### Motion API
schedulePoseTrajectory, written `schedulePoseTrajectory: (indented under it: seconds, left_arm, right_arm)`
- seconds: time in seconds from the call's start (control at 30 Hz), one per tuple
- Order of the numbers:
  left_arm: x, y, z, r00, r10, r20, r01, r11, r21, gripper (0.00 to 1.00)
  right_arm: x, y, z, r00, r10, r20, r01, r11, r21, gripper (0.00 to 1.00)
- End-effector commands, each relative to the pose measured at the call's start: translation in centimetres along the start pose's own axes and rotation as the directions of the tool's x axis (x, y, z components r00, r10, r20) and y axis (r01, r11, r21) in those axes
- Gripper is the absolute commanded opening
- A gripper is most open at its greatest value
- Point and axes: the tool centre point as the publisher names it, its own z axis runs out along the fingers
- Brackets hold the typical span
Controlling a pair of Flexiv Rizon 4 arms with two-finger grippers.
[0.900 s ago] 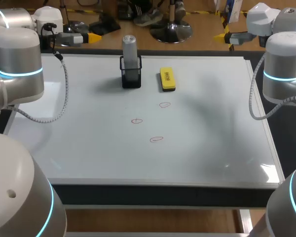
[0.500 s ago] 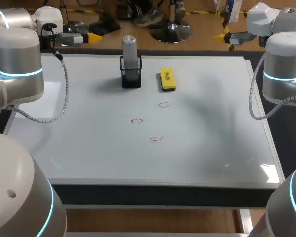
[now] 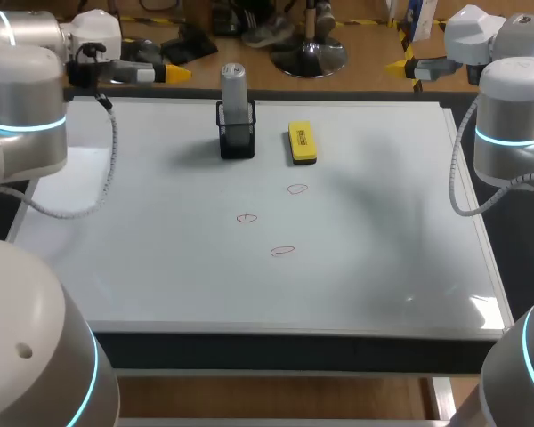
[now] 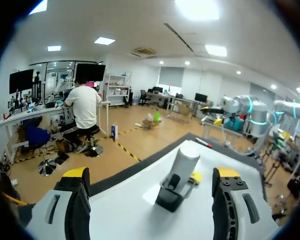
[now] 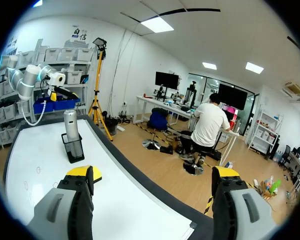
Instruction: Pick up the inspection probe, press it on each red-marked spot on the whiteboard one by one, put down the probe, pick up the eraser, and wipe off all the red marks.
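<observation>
Three small red oval marks (image 3: 246,218), ovals as far as I can see, lie apart on the flat whiteboard (image 3: 160,267). Behind them the grey cylindrical probe (image 3: 234,87) stands upright in a black holder (image 3: 238,140), with the yellow block eraser (image 3: 302,142) just beside it. My left gripper (image 4: 152,173) and right gripper (image 5: 152,172) both hang with fingers spread at the far corners.

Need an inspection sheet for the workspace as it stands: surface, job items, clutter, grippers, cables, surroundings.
Surface: whiteboard lies flat, with three red marks near its middle, unwiped.
Job's things: inspection probe stands upright in its black holder near the far edge; eraser, yellow, lies beside the holder, apart from it.
Clutter: nothing seen.
Grippers: left gripper is open and empty, facing the probe; right gripper is open and empty, past the board's far right corner.
Cables: left arm's grey cable hangs over the board's left side; right arm's cable hangs by its right edge.
Surroundings: nothing seen reaching over the table.
</observation>
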Motion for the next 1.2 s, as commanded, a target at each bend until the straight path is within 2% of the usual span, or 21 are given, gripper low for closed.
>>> schedulePoseTrajectory:
  seconds: [0.03,0.1,0.23,0.37,0.43,0.53,0.67,0.97,1.2]
  left_arm:
    - [-0.5,-0.2,0.9,0.981,0.040,-0.189,-0.041,0.999,0.001,1.00]
    - [0.0,-0.4,1.3,0.965,0.066,-0.254,-0.061,0.998,0.026,1.00]
    - [0.9,-0.7,2.1,0.938,0.101,-0.332,-0.101,0.995,0.017,1.00]
    - [1.8,-0.9,2.8,0.892,0.136,-0.432,-0.127,0.991,0.050,1.00]
    - [2.4,-0.9,3.3,0.875,0.145,-0.461,-0.145,0.989,0.036,1.00]
    - [3.2,-0.9,3.8,0.843,0.164,-0.512,-0.158,0.986,0.057,1.00]
    - [4.8,-0.8,4.7,0.783,0.193,-0.592,-0.172,0.981,0.093,1.00]
    - [7.2,0.4,5.6,0.731,0.186,-0.656,-0.151,0.982,0.110,1.00]
    - [8.9,1.4,5.8,0.724,0.176,-0.667,-0.136,0.984,0.113,1.00]
  right_arm:
    - [0.0,0.0,0.0,1.000,0.000,-0.001,0.000,1.000,0.000,1.00]
    - [0.0,0.0,0.0,1.000,0.000,-0.001,0.000,1.000,0.000,1.00]
    - [0.0,0.0,0.0,1.000,0.000,-0.001,0.000,1.000,0.000,1.00]
    - [0.0,0.0,0.0,1.000,0.000,-0.001,0.000,1.000,0.000,1.00]
    - [0.0,0.0,0.0,1.000,0.000,-0.001,0.000,1.000,0.000,1.00]
    - [0.0,0.0,0.0,1.000,0.000,-0.001,0.000,1.000,0.000,1.00]
    - [0.0,0.0,0.0,1.000,0.000,-0.001,0.000,1.000,0.000,1.00]
    - [0.0,0.0,0.0,1.000,0.000,-0.001,0.000,1.000,0.000,1.00]
    - [0.0,0.0,0.0,1.000,0.000,-0.001,0.000,1.000,0.000,1.00]
